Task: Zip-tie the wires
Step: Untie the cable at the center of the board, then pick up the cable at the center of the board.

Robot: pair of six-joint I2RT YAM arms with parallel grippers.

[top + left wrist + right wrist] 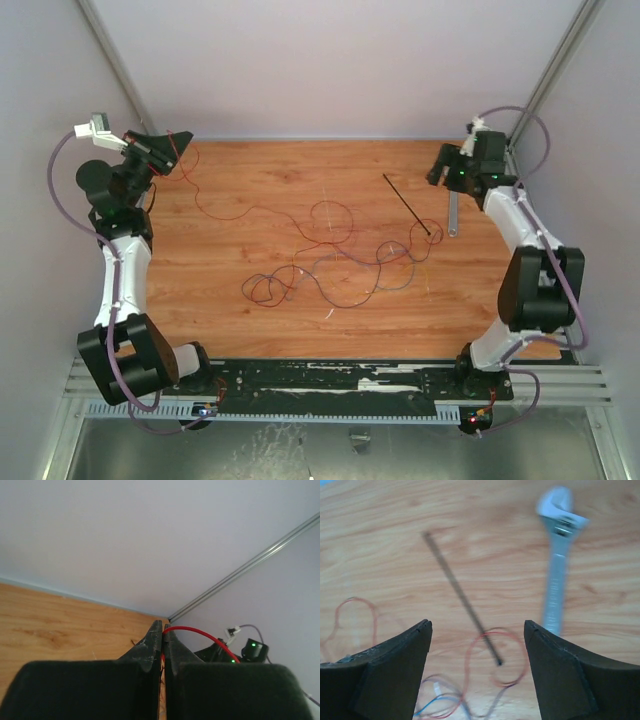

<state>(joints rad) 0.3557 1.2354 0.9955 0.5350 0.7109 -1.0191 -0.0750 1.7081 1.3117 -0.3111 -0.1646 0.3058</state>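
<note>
Left claw [160, 150]: clenched on a red end of the wires [320, 260], raised near the far left corner.
Right claw [477, 625]: released, empty, hanging above the zip tie [462, 597].
Zip tie: flat and slanted on the table [250, 180], near the wrench [557, 580], one end inside a red loop.
Step, probably: picking up the zip tie.
Advice: descend straight, pinch across the middle, away from loop and wrench.
Surface: smooth wood, so fingertips likely need to touch it.
Room: pale walls, metal rails in the corners.
</note>
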